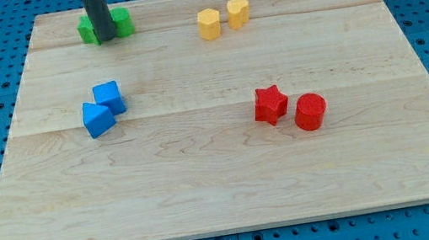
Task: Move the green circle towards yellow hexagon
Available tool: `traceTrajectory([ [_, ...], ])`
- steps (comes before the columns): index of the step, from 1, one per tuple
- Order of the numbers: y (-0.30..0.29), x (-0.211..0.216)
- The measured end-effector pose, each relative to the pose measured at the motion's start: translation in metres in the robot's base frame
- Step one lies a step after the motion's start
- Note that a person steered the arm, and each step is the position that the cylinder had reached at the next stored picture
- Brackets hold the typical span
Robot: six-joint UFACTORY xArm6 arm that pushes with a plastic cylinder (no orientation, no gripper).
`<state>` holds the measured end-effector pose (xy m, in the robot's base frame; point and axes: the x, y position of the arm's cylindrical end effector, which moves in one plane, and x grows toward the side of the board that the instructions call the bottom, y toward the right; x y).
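Note:
My tip (106,41) rests on the board at the view's top left, between two green blocks that it partly hides. The green block on the tip's right (123,20) looks rounded, like the circle. The green block on the tip's left (86,31) has an unclear shape. The tip touches or nearly touches both. Two yellow blocks stand side by side further right along the top. The left one (209,24) looks like the hexagon, and the right one (238,12) is more rounded.
Two blue blocks, a cube (110,96) and a wedge-like one (98,119), touch at the left middle. A red star (270,104) and a red cylinder (310,111) sit right of centre. The wooden board (226,195) lies on a blue pegboard.

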<state>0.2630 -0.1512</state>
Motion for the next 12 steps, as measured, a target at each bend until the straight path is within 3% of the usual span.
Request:
traceTrajectory([
  [4, -0.001, 0.011],
  [8, 0.094, 0.018],
  [10, 0.095, -0.036],
  [12, 0.093, -0.055],
])
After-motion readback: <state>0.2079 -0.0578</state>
